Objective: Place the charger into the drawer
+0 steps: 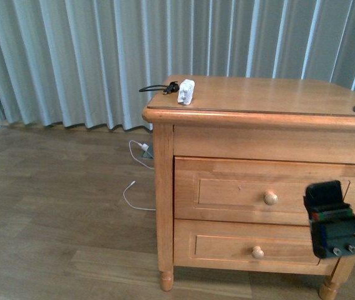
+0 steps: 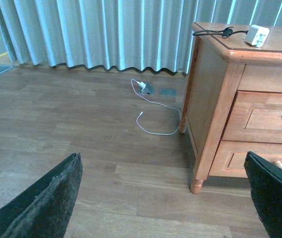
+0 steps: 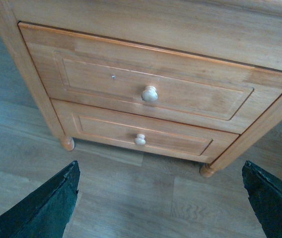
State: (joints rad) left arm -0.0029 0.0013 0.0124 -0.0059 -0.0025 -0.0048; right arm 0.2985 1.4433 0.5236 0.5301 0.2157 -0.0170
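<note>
Floor (image 1: 52, 206) is wood-look plank, with a pale grey-blue curtain (image 1: 71, 56) hanging full length behind. Honey-brown cabinet (image 1: 271, 94) stands on turned feet, close in front of the curtain. White cable (image 2: 153, 133) lies loose on the floor beside the cabinet's left side, plug end near the curtain.

Charger (image 1: 185, 91) sits on the cabinet top near the front-left corner. It's a white block, with its black cable looped to the left and hanging just past the edge.

Drawer (image 1: 227, 181) is the upper one, shut flush, round knob (image 3: 150, 93) centred on the panel. Lower drawer (image 1: 227, 244) is shut too. Can't see inside either.

My left gripper (image 2: 162, 156) is high over the floor, well left of the cabinet, fingers spread wide, holding nothing. My right gripper (image 3: 159, 164) faces the drawer fronts, also spread wide and empty, touching neither knob.
</note>
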